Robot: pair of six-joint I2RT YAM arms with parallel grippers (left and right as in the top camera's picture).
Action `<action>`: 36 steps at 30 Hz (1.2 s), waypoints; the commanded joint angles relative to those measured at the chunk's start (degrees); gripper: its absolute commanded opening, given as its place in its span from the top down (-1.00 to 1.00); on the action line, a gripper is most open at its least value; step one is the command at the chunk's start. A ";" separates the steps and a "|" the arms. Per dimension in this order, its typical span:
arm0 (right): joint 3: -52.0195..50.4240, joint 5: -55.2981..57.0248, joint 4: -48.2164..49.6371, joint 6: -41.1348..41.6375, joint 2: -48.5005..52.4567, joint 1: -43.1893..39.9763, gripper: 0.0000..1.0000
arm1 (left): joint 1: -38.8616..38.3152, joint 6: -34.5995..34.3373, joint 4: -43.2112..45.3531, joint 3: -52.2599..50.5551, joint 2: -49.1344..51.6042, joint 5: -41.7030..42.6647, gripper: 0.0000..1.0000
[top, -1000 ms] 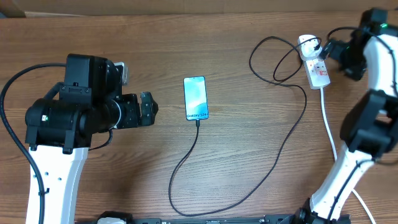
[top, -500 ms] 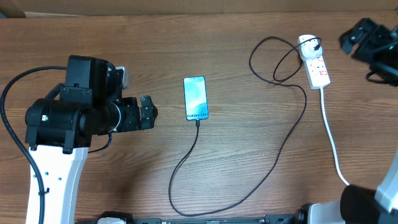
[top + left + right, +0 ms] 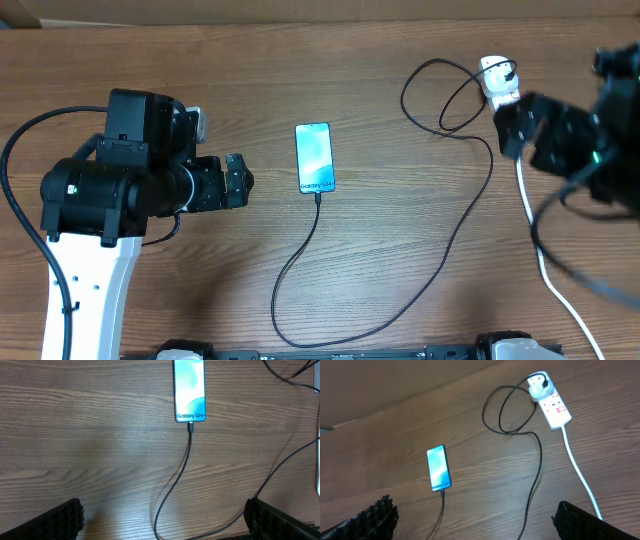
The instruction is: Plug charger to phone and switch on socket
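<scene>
Cable [image 3: 318,225] plugged into phone [image 3: 314,157], surface [image 3: 200,300] centre. Socket [image 3: 551,404] at 2 o'clock, switch [image 3: 555,409] state unreadable. Left tool [image 3: 162,512], right tool [image 3: 475,515] both apart, empty. Next, likely: right pulls back.

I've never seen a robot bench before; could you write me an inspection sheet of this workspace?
Surface: brown wooden table.
Job's things: phone lies flat, screen lit, black cable plugged into its lower end; power strip has the cable's other end plugged in; switch position too small to tell.
Clutter: nothing seen.
Grippers: left gripper open, empty, beside the phone; right gripper open, empty, held above the table.
Cables: black cable loops loosely across the wood; white cord runs from the strip toward the near edge.
Surroundings: pale surface beyond the far edge.
</scene>
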 commanded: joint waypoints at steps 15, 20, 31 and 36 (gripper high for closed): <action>-16.72 -7.41 0.00 0.22 -24.26 0.46 -1.00 | -0.17 0.66 0.04 -0.11 -0.44 -0.42 -0.99; -19.34 -14.53 0.00 0.24 -24.96 0.46 -1.00 | -0.17 0.66 0.04 -0.11 -0.17 -0.42 -0.99; -19.34 -14.80 0.00 0.22 -24.92 0.46 -1.00 | -0.17 0.66 0.04 -0.11 -0.13 -0.42 -0.99; -19.34 -12.61 0.02 0.20 -24.92 0.46 -1.00 | -0.17 0.66 0.04 -0.11 -0.13 -0.44 -0.99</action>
